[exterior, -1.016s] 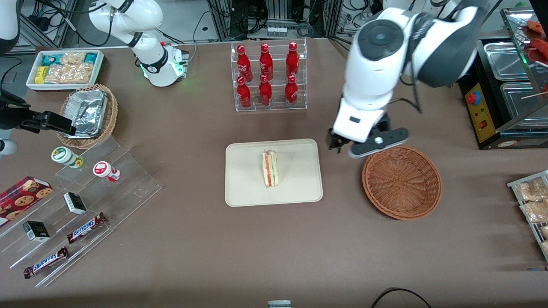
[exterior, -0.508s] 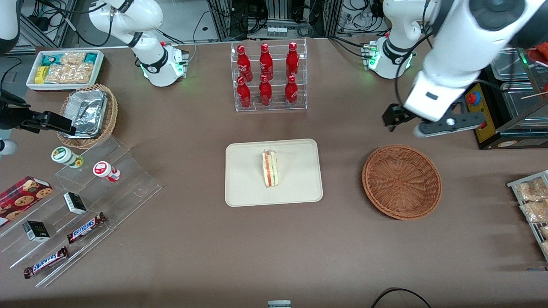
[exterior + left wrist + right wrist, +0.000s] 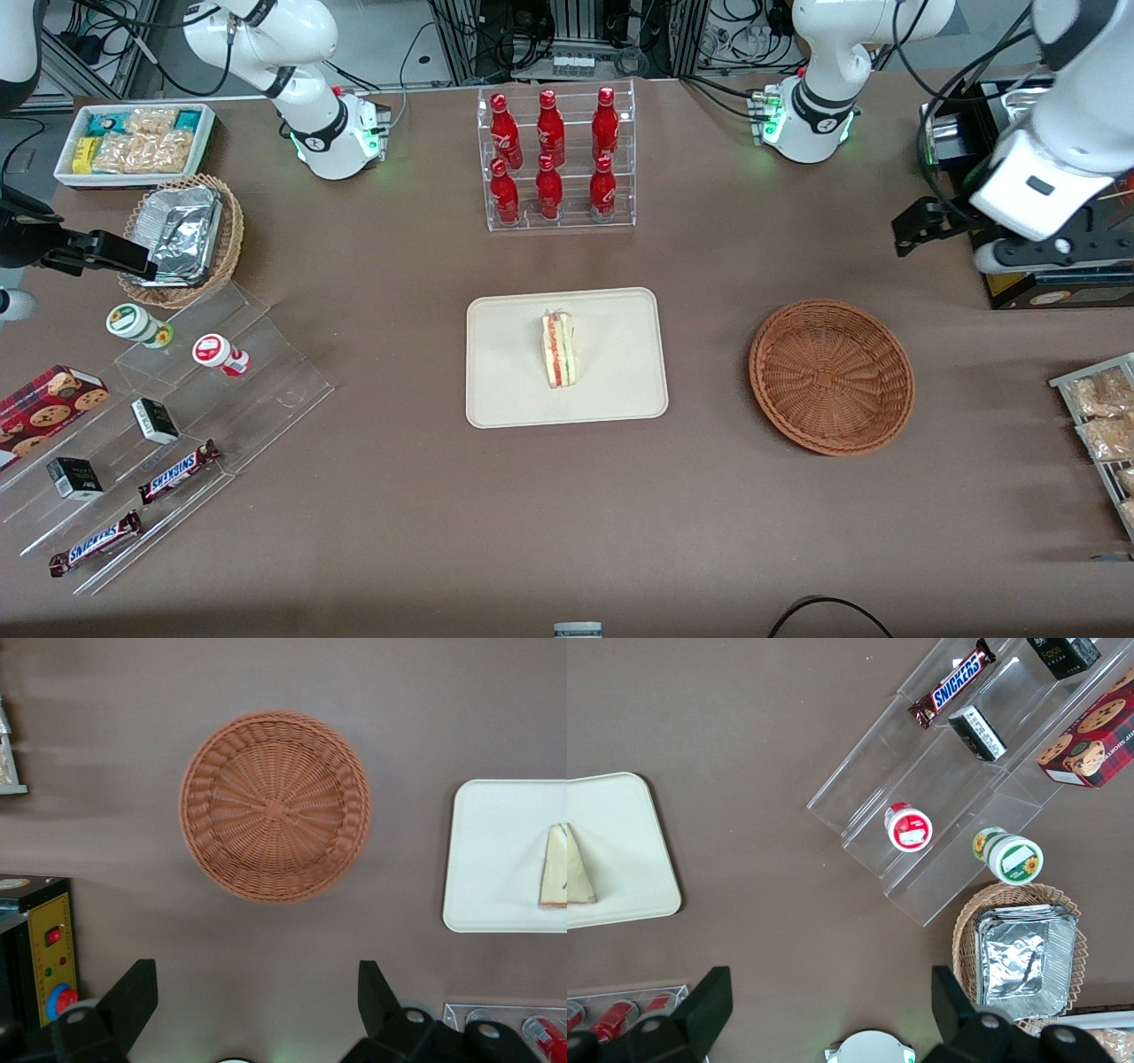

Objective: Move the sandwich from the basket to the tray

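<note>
Pale bread wedge, the sandwich [image 3: 559,349], red and green filling along its edge, lying near the middle of the cream tray [image 3: 505,390]; reddish-brown wicker basket [image 3: 831,377] beside the tray, toward the working arm's end, holding nothing; gripper [image 3: 257,1010] raised above the table, farther from the front camera than the basket, fingers [image 3: 133,992] spread wide apart, gripping nothing; "SNICKERS" readable on two bars [image 3: 180,470] on the clear stepped stand [image 3: 266,372].

Bright even overhead light, soft shadows, sharp.
</note>
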{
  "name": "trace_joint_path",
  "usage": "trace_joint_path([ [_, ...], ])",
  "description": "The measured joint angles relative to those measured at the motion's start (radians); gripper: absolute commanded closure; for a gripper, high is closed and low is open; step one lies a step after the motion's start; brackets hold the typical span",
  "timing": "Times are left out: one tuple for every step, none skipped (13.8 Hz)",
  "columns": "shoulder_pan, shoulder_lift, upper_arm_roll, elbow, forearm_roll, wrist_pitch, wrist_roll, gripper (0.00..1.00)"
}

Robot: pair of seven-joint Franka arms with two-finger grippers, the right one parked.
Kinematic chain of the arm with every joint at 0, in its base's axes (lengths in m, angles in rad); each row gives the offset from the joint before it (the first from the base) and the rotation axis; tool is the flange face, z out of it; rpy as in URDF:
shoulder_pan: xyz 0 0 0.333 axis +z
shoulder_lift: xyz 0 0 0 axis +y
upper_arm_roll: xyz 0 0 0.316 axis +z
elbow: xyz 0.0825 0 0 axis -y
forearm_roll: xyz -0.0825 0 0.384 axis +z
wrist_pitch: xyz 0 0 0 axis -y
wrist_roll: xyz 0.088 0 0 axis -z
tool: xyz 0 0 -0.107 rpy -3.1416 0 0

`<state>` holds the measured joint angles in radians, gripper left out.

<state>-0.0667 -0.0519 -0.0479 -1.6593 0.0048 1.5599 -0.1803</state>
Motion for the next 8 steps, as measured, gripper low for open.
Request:
trace_joint_path([
  [0.012, 0.0, 0.006, 0.001, 0.0, 0.002, 0.003, 0.0],
  [0.026, 0.001, 0.007, 0.004, -0.001, 0.004, 0.006, 0.0],
  [0.035, 0.006, 0.007, 0.014, -0.002, 0.005, 0.01, 0.0],
  [0.038, 0.011, 0.007, 0.029, -0.002, 0.005, 0.011, 0.0],
  [0.038, 0.015, 0.007, 0.044, -0.002, 0.005, 0.011, 0.0],
  [0.038, 0.018, 0.007, 0.055, -0.002, 0.005, 0.011, 0.0],
  [0.038, 0.018, 0.007, 0.06, -0.002, 0.005, 0.011, 0.0],
  [0.038, 0.018, 0.007, 0.062, -0.002, 0.005, 0.011, 0.0],
])
